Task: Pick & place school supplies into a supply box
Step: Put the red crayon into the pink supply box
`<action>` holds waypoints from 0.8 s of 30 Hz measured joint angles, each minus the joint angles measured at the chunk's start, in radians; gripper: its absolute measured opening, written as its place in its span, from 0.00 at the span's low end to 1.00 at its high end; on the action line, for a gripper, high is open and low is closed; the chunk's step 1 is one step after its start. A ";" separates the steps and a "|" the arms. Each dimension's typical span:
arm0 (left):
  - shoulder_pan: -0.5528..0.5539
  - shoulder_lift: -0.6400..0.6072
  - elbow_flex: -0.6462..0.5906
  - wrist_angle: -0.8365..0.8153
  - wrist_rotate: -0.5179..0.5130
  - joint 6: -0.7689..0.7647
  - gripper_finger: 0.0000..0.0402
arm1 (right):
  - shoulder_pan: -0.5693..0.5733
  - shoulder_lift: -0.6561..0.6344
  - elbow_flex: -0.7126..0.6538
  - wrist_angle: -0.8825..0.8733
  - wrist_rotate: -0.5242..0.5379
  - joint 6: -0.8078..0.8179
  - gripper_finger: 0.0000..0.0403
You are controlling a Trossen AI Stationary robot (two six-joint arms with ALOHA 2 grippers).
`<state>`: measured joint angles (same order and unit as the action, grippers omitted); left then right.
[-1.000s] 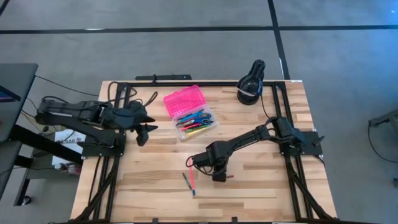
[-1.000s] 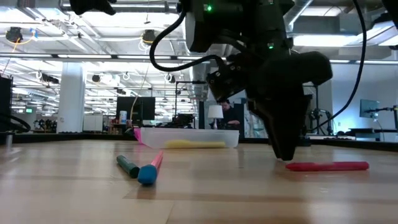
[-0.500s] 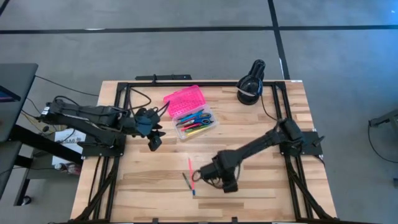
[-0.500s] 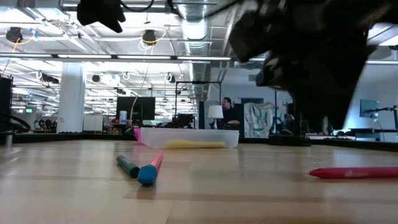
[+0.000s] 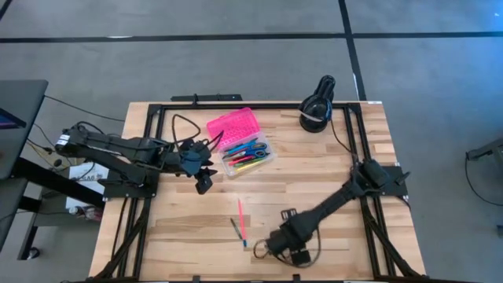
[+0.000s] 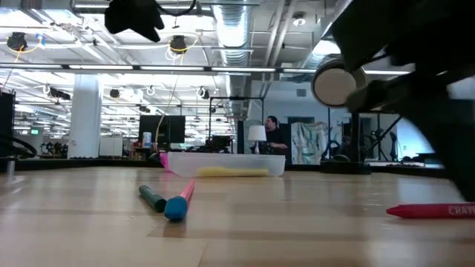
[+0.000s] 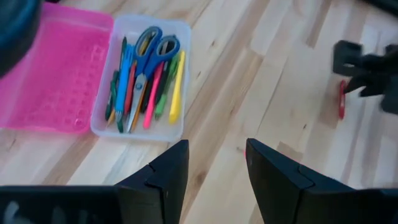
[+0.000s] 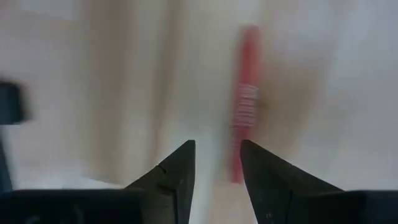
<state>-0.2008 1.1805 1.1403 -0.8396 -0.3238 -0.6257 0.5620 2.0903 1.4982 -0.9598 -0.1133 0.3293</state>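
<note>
The supply box sits open on the table's far middle, its pink lid (image 5: 233,126) (image 7: 59,74) laid back beside the clear base (image 5: 247,156) (image 7: 143,81). The base holds several pens and the blue-handled scissors (image 7: 152,46). A pink pen (image 5: 240,222) (image 6: 180,202) and a dark green one (image 6: 152,197) lie flat on the near middle. A red crayon (image 6: 434,211) (image 8: 245,106) lies flat just ahead of my open right gripper (image 8: 217,144) (image 5: 283,250) near the near edge. My open left gripper (image 7: 216,146) (image 5: 203,182) hovers left of the box. My right gripper is low over the table with the red crayon (image 8: 244,124) just ahead of one finger (image 8: 261,168). The crayon lies along the fingers' direction. Whether the finger touches it I cannot tell.
A black round device (image 5: 317,110) with a cable stands at the far right corner. Black frame rails (image 5: 149,157) run along the left and right sides. Bare wood (image 5: 196,228) lies between the loose pens and the left rail.
My right gripper has swept from the table's middle toward the near edge, staying low. In the low view the red crayon has slid nearer and to the right along with it. My left gripper has moved right, toward the box and slightly toward the near edge.
</note>
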 joint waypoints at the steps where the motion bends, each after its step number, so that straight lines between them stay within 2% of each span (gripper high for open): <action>1: -0.002 0.000 0.000 -0.002 0.001 0.002 0.38 | 0.010 0.000 0.000 0.019 0.005 0.007 0.30; 6: -0.019 0.004 0.001 0.003 -0.005 0.001 0.38 | 0.023 0.000 -0.001 0.064 0.022 0.019 0.30; 24: -0.139 0.003 0.001 0.001 -0.141 -0.022 0.38 | 0.011 0.008 -0.001 0.043 0.013 0.083 0.30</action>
<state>-0.3394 1.1835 1.1408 -0.8391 -0.4651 -0.6476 0.5732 2.0980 1.4975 -0.9173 -0.0999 0.4118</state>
